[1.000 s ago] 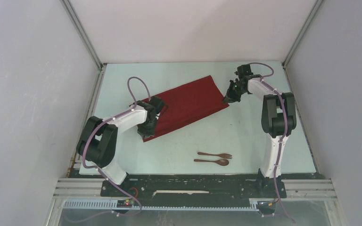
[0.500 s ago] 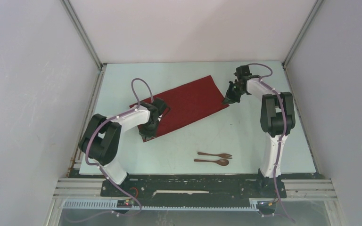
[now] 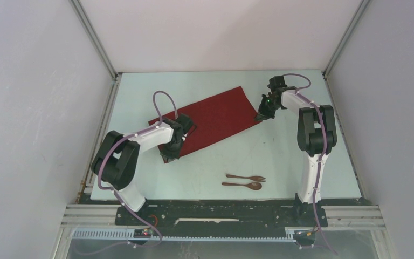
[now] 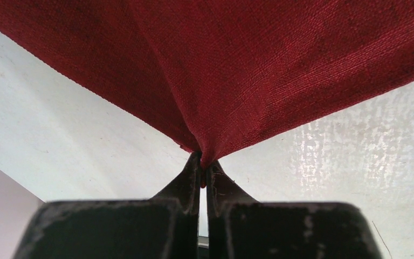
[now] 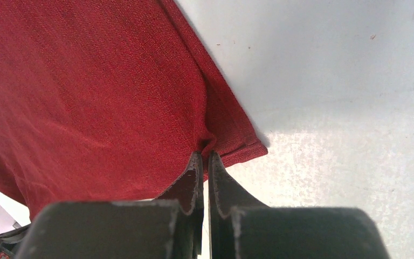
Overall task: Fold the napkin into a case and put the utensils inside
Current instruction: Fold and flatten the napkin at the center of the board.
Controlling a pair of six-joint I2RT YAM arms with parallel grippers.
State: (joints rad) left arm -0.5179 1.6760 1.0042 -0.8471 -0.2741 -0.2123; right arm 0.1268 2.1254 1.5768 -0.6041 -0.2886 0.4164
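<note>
Pale table point(image 3: 280, 156), L gripper point(image 4: 203, 162) pinching napkin point(image 4: 248, 65) corner, R gripper point(image 5: 204, 155) likewise

The left gripper point(image 4: 202, 168), pinching the napkin point(image 3: 221, 113) at its near left corner, has shifted a little nearer; the cloth's far left corner now shows.
</note>
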